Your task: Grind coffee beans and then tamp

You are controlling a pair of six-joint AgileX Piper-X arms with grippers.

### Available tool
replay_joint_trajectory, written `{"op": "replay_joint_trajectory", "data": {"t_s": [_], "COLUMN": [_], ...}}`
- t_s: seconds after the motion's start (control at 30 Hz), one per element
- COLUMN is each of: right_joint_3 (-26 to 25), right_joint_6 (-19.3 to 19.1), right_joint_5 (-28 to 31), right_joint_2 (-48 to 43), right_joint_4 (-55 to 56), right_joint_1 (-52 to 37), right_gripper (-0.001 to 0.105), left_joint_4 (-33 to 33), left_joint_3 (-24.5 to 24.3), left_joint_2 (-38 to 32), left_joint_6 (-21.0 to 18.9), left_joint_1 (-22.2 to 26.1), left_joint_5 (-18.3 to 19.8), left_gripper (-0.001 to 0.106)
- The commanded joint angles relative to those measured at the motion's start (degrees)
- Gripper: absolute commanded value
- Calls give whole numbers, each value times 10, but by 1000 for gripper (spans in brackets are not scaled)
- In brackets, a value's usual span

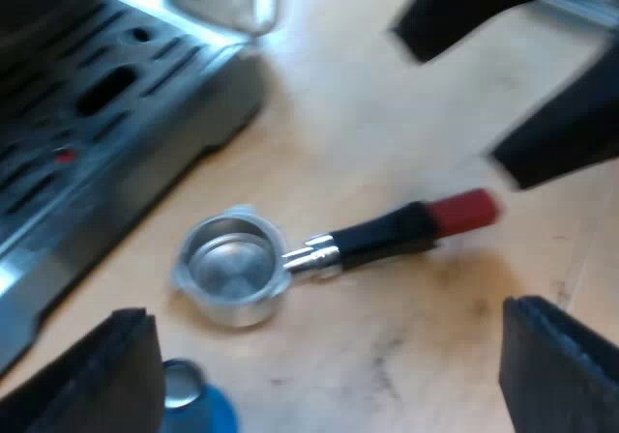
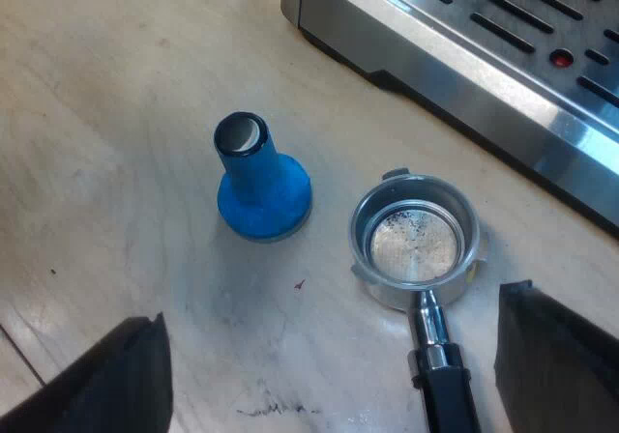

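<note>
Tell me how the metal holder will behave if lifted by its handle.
The metal holder looks rigid, so it should lift as one piece. Its steel basket probably outweighs the dark handle, so gripped near the red end it may droop basket-first. Resting flat on its basket, it would likely slide or pivot when pushed, not roll.

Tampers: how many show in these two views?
1. The blue tamper stands upright on the table, beside the holder but apart from it, near the machine. Others may lie beyond what these views take in.
</note>
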Motion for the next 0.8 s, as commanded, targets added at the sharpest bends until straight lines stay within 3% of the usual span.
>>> {"op": "replay_joint_trajectory", "data": {"t_s": [0.03,0.2,0.27,0.43,0.8], "right_joint_3": [-3,-3,-3,-3,-3], "right_joint_6": [-7,-7,-7,-7,-7], "right_joint_5": [4,4,4,4,4], "right_joint_2": [-2,-2,-2,-2,-2], "right_joint_4": [-10,-10,-10,-8,-8], "right_joint_1": [1,1,1,1,1], "right_gripper": [70,70,70,70,70], "left_joint_4": [-7,-5,-7,-11,22], "left_joint_3": [0,0,0,0,-50], "left_joint_2": [0,2,8,25,92], "left_joint_6": [-16,-21,-25,-28,-27], "left_joint_1": [-2,-2,-2,-2,-2], "left_joint_5": [-44,-70,-105,-152,-155], "left_gripper": [73,73,73,73,73]}}
